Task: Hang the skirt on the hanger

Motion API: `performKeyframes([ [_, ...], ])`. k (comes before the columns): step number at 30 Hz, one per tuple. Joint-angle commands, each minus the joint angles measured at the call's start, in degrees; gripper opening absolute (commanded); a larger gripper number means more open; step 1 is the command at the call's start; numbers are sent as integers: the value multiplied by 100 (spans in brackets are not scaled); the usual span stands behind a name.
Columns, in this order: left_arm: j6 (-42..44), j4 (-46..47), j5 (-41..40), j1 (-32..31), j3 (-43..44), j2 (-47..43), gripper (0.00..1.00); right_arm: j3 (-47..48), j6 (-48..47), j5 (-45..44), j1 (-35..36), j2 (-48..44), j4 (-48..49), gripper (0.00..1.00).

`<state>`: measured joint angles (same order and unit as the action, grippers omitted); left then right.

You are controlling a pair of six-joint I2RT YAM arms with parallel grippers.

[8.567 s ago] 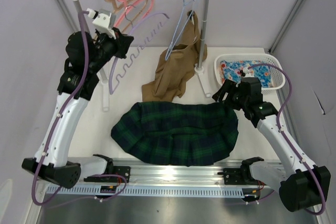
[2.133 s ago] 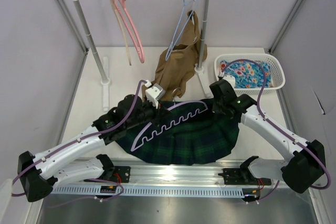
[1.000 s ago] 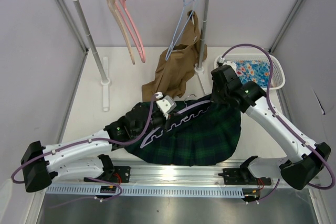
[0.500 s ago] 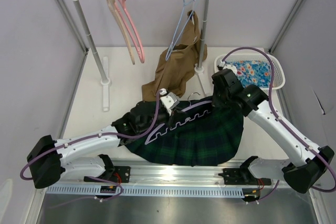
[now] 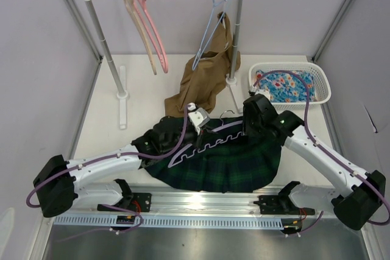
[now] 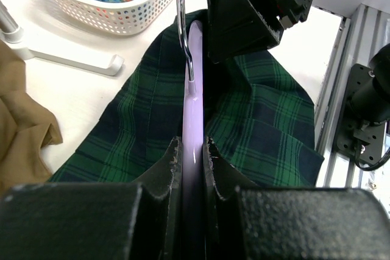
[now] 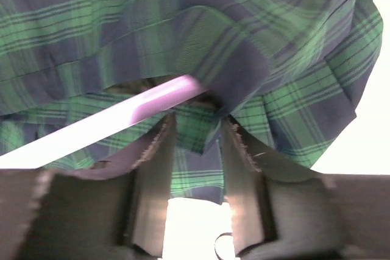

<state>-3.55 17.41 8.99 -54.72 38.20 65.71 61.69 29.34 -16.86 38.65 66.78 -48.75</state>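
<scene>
The table (image 5: pixel 109 132) is seen first, and most of its near side is covered by the skirt (image 5: pixel 237 165). The skirt is spread flat, close to the front edge, between the two arms. But its top edge is lifted up near the right gripper.

The hanger (image 6: pixel 192 123) is laid across the top of the skirt, slanting from the left front toward the right back. Its right end is tucked under a fold of the cloth at the top of the skirt, as the right wrist view shows. Its left end is not covered.

The hanger is held by the left gripper (image 6: pixel 192 147). The bar is pinched tight between its two fingers (image 6: pixel 170 162), just below the thin metal hook (image 6: pixel 181 22).

The right gripper (image 7: pixel 195 121) is placed at the tucked end. Its fingers are held apart, and nothing is pinched by them. The fold of cloth and the hanger bar are seen past the gap.

So the step in hand is judged to be this: the hanger is being slid inside the top of the skirt. About half of the job looks done.

Next, the top edge of the skirt will likely need to be gripped again and pulled over the bare left end. The hanger should be kept steady, or the tucked end may slip out.
</scene>
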Motion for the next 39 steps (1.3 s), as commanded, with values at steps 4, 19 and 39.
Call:
performKeyframes([
  [4,-111,500,234,31,118,135,0,-104,-131,306,116,-790,902,49],
  [19,-163,536,252,40,206,337,0,-623,-359,218,1030,-1467,1948,52],
  [39,-216,430,392,49,390,565,0,-1221,-1423,1116,1021,-1132,3425,58],
])
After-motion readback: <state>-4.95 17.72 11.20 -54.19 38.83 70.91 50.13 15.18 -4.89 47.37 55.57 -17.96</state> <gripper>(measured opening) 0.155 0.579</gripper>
